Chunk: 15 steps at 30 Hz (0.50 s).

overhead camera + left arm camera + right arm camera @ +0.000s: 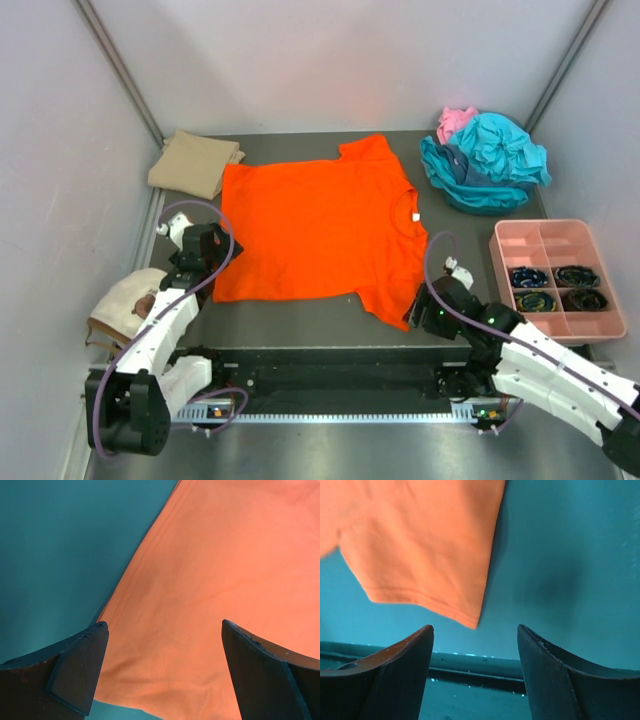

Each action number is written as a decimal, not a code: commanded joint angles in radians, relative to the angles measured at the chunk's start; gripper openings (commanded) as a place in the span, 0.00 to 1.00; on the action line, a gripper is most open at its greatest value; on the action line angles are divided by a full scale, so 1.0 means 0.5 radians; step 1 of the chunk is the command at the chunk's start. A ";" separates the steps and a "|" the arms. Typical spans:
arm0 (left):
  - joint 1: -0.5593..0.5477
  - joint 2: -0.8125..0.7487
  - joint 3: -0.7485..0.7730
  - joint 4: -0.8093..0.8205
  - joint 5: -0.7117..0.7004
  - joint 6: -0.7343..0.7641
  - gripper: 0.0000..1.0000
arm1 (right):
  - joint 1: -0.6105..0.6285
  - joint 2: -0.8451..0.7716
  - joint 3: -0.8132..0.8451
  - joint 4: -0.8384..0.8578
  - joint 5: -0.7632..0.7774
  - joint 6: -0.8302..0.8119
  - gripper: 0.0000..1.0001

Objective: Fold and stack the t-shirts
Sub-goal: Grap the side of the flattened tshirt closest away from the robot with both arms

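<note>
- Left gripper (165, 625) hangs low over the near-left corner of the orange t-shirt (225, 580). Its fingers are spread wide with nothing between them. One finger is over bare table (60, 545) just outside the hem, the other over cloth, so the hem edge runs up between them. I cannot tell whether the tips touch the fabric.
- Right gripper (475, 627) sits at the near-right side, with its fingers apart and holding nothing. The orange sleeve corner (470, 622) lies just ahead of the tips, nearer the left-hand finger and clear of both.
- Orange t-shirt (320, 225) lies flat and fully opened across the middle of the table (330, 325), collar to the right and hem to the left. It shows no fold yet. With a gripper at each near corner, the first fold looks about to start.
- Tan t-shirt (193, 162) rests at the far-left corner as a compact folded square. It is the only piece that looks finished, and probably the base of the stack.
- Teal t-shirts (485, 160) and a pink t-shirt (457, 120) sit crumpled together at the far right, beyond the pink tray (500, 262). All of them have yet to be spread, folded and stacked, so most of the task remains.
</note>
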 commanded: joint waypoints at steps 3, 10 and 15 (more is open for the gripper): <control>0.001 -0.057 -0.008 -0.011 0.010 -0.007 0.99 | 0.243 0.294 -0.033 0.219 0.139 0.164 0.67; 0.001 -0.063 0.014 -0.030 -0.012 0.009 0.99 | 0.247 0.393 -0.113 0.401 0.188 0.238 0.62; 0.001 -0.051 -0.001 -0.008 -0.009 0.009 0.99 | 0.250 0.473 -0.095 0.400 0.203 0.244 0.55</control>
